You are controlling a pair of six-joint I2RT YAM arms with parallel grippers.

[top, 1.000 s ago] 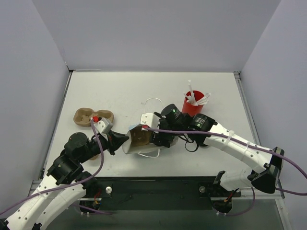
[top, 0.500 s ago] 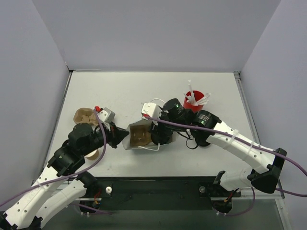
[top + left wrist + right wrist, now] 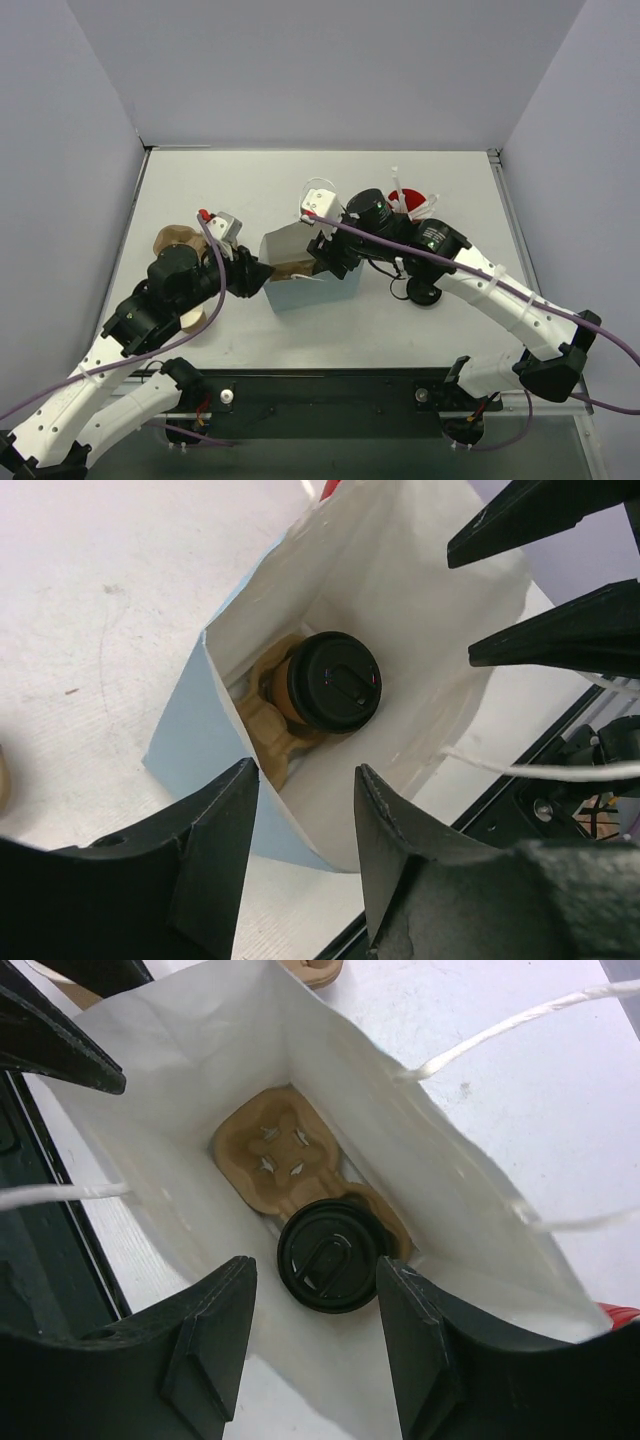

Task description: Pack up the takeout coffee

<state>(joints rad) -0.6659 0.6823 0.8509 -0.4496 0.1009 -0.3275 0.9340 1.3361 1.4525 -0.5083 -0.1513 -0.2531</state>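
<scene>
The takeout coffee (image 3: 330,1255), a tan cup under a round black lid (image 3: 335,680), sits in a kraft carrier (image 3: 275,1155) at the bottom of the blue bag (image 3: 312,290), which stands upright with its white inside showing. My left gripper (image 3: 305,790) is open at the bag's left rim. The paper edge runs between its fingers (image 3: 215,820) without being pinched. My right gripper (image 3: 318,1280) hangs half open over the bag's mouth, fingers (image 3: 425,1330) spread narrower than the lid below. In the top view, the left gripper (image 3: 255,275) and the right gripper (image 3: 325,255) flank the bag's opening.
A red cup of white straws (image 3: 410,200) stands just behind the right arm. A second kraft carrier (image 3: 175,240) lies at the left, with a tan cup (image 3: 192,320) half hidden under the left arm. A black round lid (image 3: 424,292) lies right of the bag.
The bag has swung from tilting toward the front to standing upright. My left gripper has opened and let go of the bag's edge. The right gripper rose over the mouth.
</scene>
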